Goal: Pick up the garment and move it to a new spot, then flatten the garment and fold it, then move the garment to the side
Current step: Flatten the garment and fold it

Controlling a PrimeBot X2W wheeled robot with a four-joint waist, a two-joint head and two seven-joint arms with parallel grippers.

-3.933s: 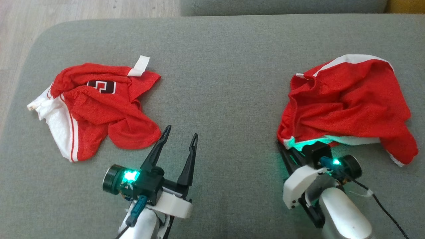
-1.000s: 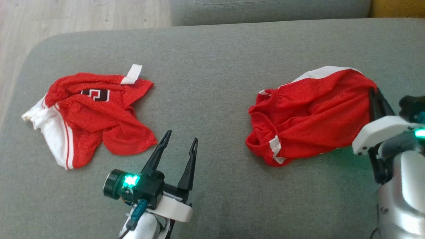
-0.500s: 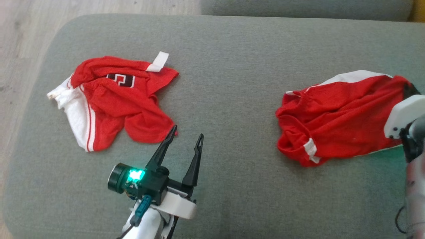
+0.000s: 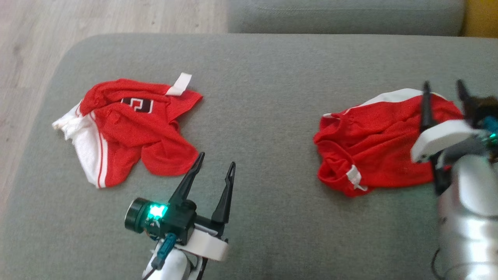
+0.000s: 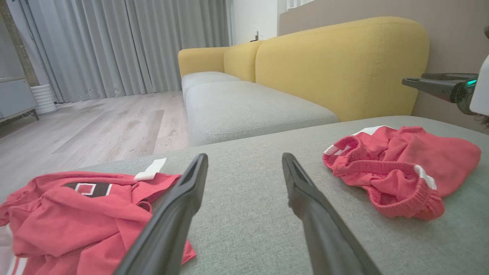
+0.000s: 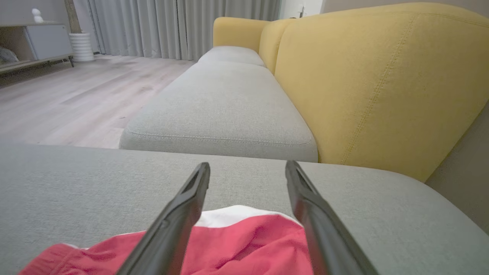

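A red garment with white trim (image 4: pixel 373 151) lies bunched on the right of the grey cushion (image 4: pixel 264 97). My right gripper (image 4: pixel 443 83) stands open over its right end, fingers apart and holding nothing. In the right wrist view the gripper (image 6: pixel 247 164) hovers just above the red cloth (image 6: pixel 244 248). A second red garment with a white side and a black logo (image 4: pixel 128 128) lies crumpled at the left. My left gripper (image 4: pixel 216 159) is open and empty, just right of that garment's lower edge. The left wrist view shows both garments (image 5: pixel 76 214) (image 5: pixel 401 168) either side of its open gripper (image 5: pixel 245 156).
The cushion's rounded left edge drops to a wooden floor (image 4: pixel 23 58). Another grey seat cushion (image 4: pixel 342 15) adjoins the far side. A yellow sofa back (image 5: pixel 344 65) rises behind it. Bare grey fabric separates the two garments.
My right gripper, earlier at the right-hand garment's right end, now stands open above it. The garment lies flatter and shifted a little leftwards since 3.9 s ago. The head camera has shifted.
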